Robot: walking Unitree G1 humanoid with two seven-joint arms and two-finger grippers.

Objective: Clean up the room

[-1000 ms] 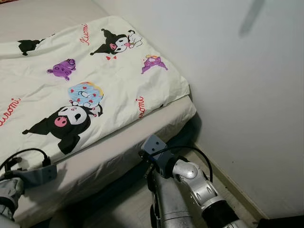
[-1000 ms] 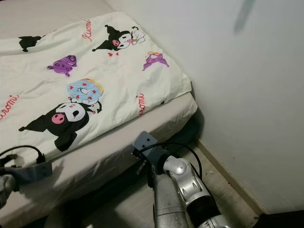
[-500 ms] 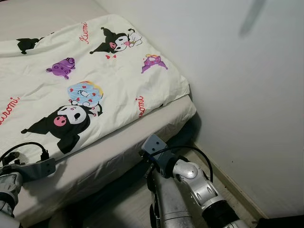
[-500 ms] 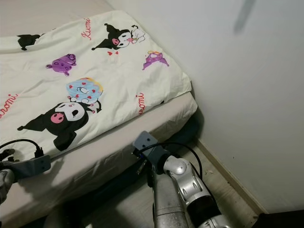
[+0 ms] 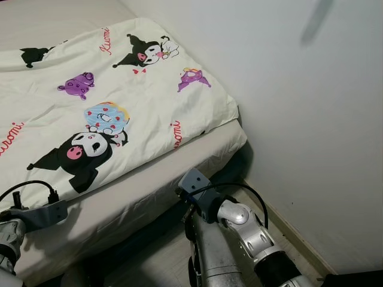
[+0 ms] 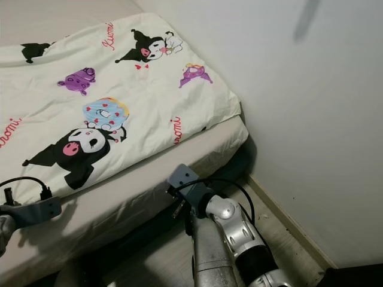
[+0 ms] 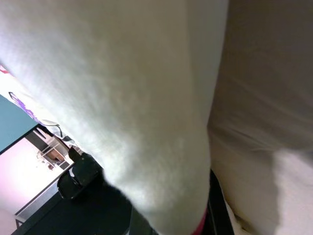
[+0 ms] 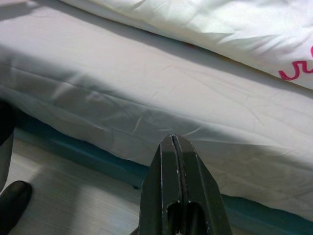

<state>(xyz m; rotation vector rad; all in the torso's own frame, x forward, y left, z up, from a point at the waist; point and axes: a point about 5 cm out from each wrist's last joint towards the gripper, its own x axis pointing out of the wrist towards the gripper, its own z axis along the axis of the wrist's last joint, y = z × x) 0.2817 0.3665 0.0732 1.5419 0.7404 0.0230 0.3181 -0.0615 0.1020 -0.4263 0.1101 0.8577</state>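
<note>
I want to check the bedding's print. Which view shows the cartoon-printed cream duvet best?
The left eye view: the cartoon-printed cream duvet lies spread out, prints clear. The right eye view shows the same. The left wrist view has a blurred close-up; the right wrist view catches its edge.

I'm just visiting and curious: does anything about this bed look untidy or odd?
The cartoon-print duvet lies askew, slanting across the mattress and leaving a bare strip along its near edge. Its surface is wrinkled. Nothing looks spilled or damaged.
</note>
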